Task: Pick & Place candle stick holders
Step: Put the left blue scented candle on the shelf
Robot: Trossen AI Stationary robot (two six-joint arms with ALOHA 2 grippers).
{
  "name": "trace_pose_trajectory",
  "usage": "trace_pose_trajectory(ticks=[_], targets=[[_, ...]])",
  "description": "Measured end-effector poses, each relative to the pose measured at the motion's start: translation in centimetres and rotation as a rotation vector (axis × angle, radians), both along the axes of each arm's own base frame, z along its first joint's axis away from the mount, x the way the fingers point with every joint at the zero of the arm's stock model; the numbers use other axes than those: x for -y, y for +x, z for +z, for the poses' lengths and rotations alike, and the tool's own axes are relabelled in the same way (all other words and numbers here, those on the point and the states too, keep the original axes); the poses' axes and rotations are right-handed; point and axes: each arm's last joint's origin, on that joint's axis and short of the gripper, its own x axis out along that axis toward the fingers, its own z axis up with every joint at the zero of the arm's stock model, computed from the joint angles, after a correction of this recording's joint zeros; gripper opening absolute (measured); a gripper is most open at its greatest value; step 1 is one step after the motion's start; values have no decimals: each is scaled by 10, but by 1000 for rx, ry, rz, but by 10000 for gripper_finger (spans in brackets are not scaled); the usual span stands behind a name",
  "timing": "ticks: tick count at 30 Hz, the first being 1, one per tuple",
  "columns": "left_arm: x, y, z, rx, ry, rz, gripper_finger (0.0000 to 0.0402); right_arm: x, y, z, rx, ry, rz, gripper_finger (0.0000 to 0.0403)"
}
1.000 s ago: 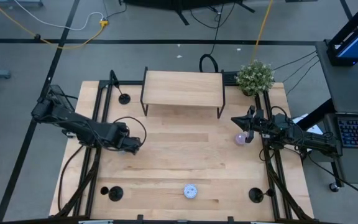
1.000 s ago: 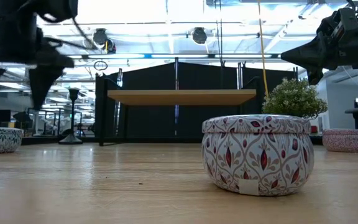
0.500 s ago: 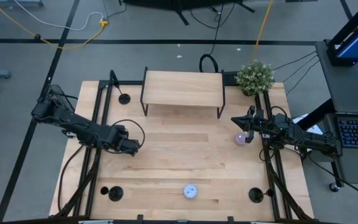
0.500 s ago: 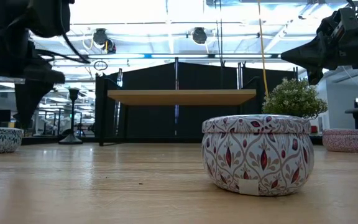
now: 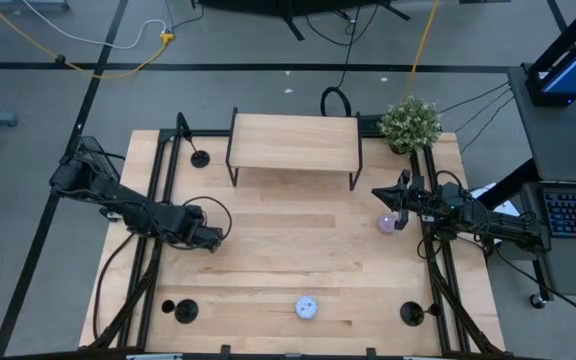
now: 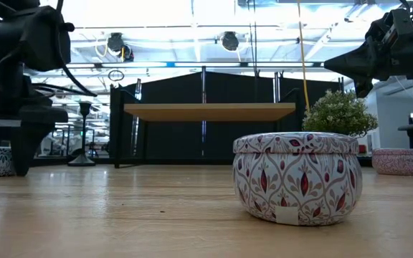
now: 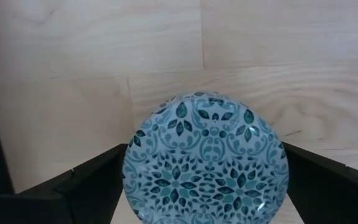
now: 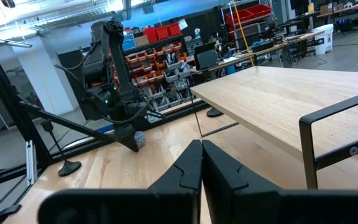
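On the bench's corners: three matte black candle stick holders with round disc bases stand apart. One (image 5: pixel 200 158) is at the left corner of the edge carrying the raised wooden shelf (image 5: pixel 293 142). The other two are at the left (image 5: pixel 185 311) and right (image 5: pixel 411 314) corners of the opposite edge.
Left claw (image 5: pixel 211 238): low over the left half of the light wooden bench (image 5: pixel 268 270), fingers spread wide on either side of a round teal-patterned tin (image 7: pixel 207 158). Whether they touch it I cannot tell.
Right claw (image 5: pixel 400 215): near the right edge, just beside a small pink tin (image 5: pixel 386 223), fingers pressed together on nothing.
Other items: a white patterned tin (image 5: pixel 307 307) sits near the edge opposite the shelf, and a potted green plant (image 5: pixel 410 122) by the shelf's right end.
Progress: no holder is gripped or visibly gathered anywhere, so the task looks unstarted for all three.
Left to do: each holder needs picking and placing. The working claw is set on a tin, not a holder.
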Motion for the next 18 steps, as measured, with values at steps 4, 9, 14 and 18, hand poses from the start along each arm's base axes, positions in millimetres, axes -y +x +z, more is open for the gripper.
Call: trace_pose_trajectory(ticks=[4, 9, 14, 18], targets=[[0, 1, 0, 10, -2, -20, 397, 0, 0, 0, 0, 0, 0, 0], [0, 1, 0, 11, 2, -16, 397, 0, 0, 0, 0, 0, 0, 0], [0, 1, 0, 13, 17, -44, 397, 0, 0, 0, 0, 0, 0, 0], [0, 1, -1, 12, 21, -48, 397, 0, 0, 0, 0, 0, 0, 0]])
